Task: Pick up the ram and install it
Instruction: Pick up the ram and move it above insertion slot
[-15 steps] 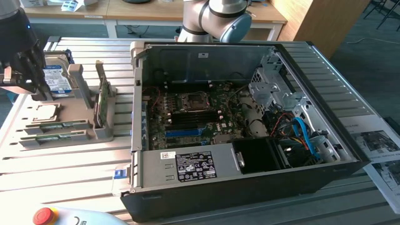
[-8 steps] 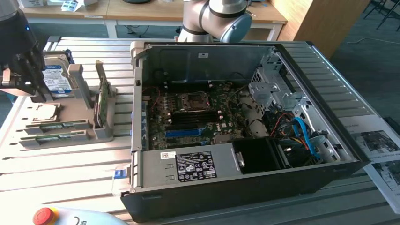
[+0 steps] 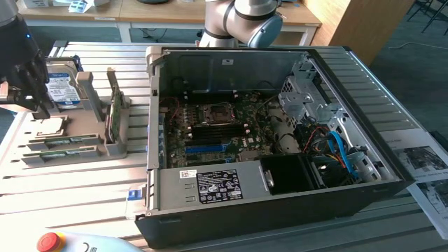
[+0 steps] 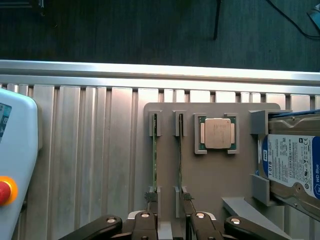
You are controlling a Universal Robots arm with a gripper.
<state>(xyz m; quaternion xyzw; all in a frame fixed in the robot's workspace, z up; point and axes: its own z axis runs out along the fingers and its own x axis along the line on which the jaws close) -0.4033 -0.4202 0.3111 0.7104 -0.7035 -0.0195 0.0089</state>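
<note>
Hand point(image 4: 172, 222) part open, above holder point(image 4: 210, 175); two ram sticks point(image 4: 154, 155) slotted (edge-on)

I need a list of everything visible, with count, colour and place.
ram sticks: two, green, on edge in holder
holder: one, grey, the exterior view's left
processor chip: one, silver, in holder
hard drive: one, silver, blue-white label, holder's end
computer case: one, black, open, mid-table
table: one, silver slats
stop-button pendant: one, white, red button, on table
papers: some, white, the exterior view's right
robot arm: one, grey-blue, behind case
jaws: one pair, black, open, above the holder
</note>
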